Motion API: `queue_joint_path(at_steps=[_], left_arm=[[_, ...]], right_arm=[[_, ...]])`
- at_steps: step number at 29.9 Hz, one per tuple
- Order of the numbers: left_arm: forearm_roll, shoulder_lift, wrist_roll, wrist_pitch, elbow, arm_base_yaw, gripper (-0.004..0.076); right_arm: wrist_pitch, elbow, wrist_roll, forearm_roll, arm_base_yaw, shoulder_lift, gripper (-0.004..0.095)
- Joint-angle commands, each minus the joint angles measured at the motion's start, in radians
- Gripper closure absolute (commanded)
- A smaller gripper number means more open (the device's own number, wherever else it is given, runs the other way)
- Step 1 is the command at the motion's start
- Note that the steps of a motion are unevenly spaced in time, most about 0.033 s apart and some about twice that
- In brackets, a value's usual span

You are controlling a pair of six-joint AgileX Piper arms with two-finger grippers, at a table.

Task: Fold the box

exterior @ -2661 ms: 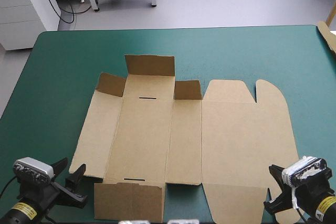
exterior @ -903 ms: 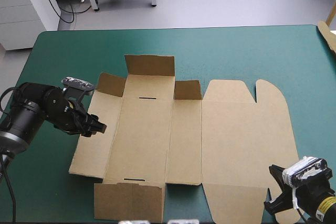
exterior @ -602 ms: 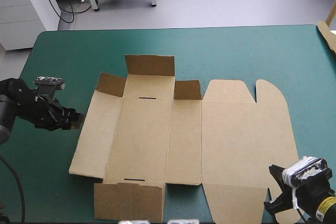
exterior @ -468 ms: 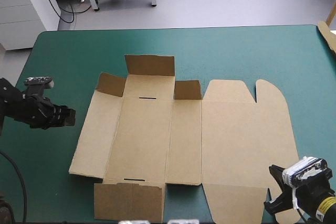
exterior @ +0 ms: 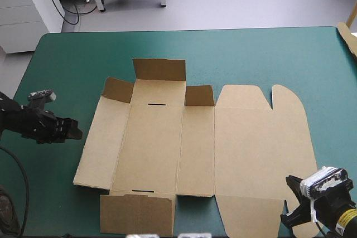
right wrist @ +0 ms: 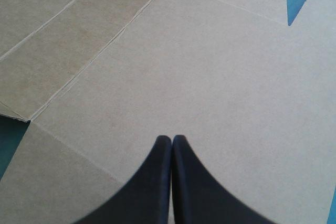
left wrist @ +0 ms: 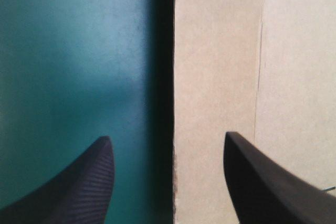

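Observation:
The brown box [exterior: 195, 149] lies spread out flat in the middle of the teal-green cover [exterior: 251, 54], with its three small far flaps [exterior: 159, 69] tilted up. My left gripper [exterior: 74, 132] hovers just left of the box's left edge. In the left wrist view it [left wrist: 167, 136] stands open, and the edge of the box [left wrist: 220, 77] runs between its fingers with nothing gripped. My right gripper [exterior: 291, 202] is at the box's near right corner. In the right wrist view it [right wrist: 172, 138] is shut in a pointed arch over the bare board [right wrist: 210, 66].
A strip of more brown board [exterior: 347, 36] sticks in at the table's far right edge. Bare teal-green cover [left wrist: 68, 51] lies to the left of the box and along the far side.
My left arm moved from the near left corner, reached over the box's left panel, then drew back left off the board. The box and the right arm have not moved.

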Motion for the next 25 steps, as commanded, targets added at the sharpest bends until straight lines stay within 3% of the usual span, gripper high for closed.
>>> queue_joint_path(at_steps=[1, 13, 25], left_arm=[[-0.056, 0.002, 0.032, 0.060, 0.030, 0.001, 0.0286], [-0.149, 0.062, 0.066, 0.060, 0.137, -0.022, 0.0286], [-0.151, 0.062, 0.070, 0.060, 0.165, -0.235, 0.0287]], right_arm=[[-0.069, -0.026, 0.001, -0.010, -0.001, 0.013, 0.0924], [-0.069, -0.026, 0.001, -0.010, -0.001, 0.013, 0.0924], [-0.069, -0.026, 0.001, -0.010, -0.001, 0.013, 0.0924]])
